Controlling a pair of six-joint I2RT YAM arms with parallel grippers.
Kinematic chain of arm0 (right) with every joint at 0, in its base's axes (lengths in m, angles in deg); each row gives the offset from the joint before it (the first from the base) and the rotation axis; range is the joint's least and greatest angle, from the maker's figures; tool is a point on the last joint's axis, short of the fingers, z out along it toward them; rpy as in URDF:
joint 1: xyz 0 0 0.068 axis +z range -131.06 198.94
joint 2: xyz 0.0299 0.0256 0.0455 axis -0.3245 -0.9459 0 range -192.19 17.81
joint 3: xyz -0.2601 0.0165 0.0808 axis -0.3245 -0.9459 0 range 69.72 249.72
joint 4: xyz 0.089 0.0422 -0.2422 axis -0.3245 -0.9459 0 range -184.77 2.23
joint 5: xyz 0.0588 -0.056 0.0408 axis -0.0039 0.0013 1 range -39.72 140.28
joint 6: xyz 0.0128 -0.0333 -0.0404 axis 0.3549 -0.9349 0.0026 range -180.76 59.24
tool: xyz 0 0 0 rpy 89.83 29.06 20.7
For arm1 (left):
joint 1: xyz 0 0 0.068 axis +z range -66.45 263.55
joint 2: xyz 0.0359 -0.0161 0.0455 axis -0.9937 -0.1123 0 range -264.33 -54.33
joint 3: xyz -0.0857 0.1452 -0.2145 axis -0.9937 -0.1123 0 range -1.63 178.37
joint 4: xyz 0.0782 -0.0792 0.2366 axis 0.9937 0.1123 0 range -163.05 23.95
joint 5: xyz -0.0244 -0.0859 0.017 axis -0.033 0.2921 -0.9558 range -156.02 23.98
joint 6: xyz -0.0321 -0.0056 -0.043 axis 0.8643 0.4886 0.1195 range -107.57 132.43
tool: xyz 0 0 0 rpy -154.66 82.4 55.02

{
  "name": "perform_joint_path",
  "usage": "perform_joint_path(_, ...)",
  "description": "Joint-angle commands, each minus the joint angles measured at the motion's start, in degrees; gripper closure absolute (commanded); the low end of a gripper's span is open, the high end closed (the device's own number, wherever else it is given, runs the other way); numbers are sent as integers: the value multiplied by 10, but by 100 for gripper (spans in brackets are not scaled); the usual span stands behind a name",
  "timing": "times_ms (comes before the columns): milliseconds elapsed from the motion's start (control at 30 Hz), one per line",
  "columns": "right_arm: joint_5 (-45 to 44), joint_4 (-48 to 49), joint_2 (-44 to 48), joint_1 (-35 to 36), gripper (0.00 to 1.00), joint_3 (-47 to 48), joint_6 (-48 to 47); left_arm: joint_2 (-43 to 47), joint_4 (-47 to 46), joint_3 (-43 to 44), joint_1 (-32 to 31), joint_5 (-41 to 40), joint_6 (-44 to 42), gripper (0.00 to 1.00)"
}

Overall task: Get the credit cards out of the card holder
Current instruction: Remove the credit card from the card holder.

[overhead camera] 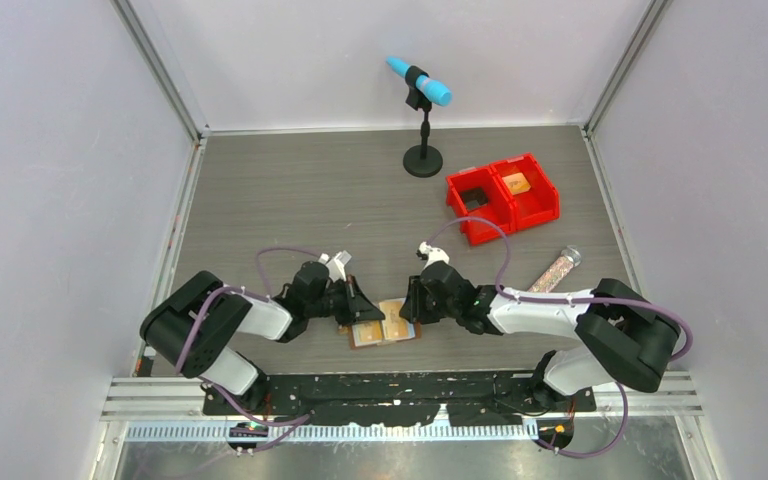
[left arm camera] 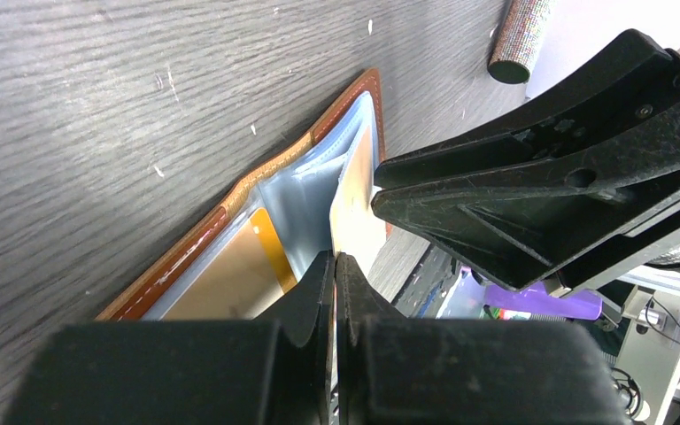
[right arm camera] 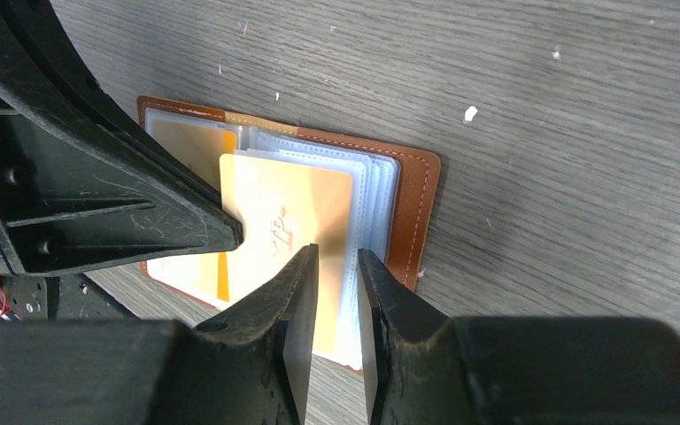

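Squeezing a yellow card (right arm camera: 283, 199), left gripper (left arm camera: 335, 258) sits closed over the open card holder (right arm camera: 412, 212); right gripper (right arm camera: 335, 257) maybe pinches sleeves (right arm camera: 372, 190).

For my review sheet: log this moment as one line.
left end effector: shut on gold card | right end effector: astride sleeves | card holder: open on table

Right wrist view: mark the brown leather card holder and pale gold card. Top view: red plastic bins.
brown leather card holder (right arm camera: 414, 199), right wrist view, stitched cover edge
pale gold card (right arm camera: 288, 195), right wrist view, face centre
red plastic bins (overhead camera: 540, 213), top view, near wall
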Motion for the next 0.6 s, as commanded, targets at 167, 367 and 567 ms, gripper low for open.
perform_joint_path(167, -16, -31, 8, 4, 70, -14, -2, 19, 16, -17, -2, -3, -19, 100)
perform_joint_path(367, -20, -33, 10, 4, 70, -17, -1, 22, 28, -16, 1, -3, -23, 98)
perform_joint_path(567, -22, -37, 11, 4, 70, -16, -2, 41, 57, -19, 18, -1, -41, 100)
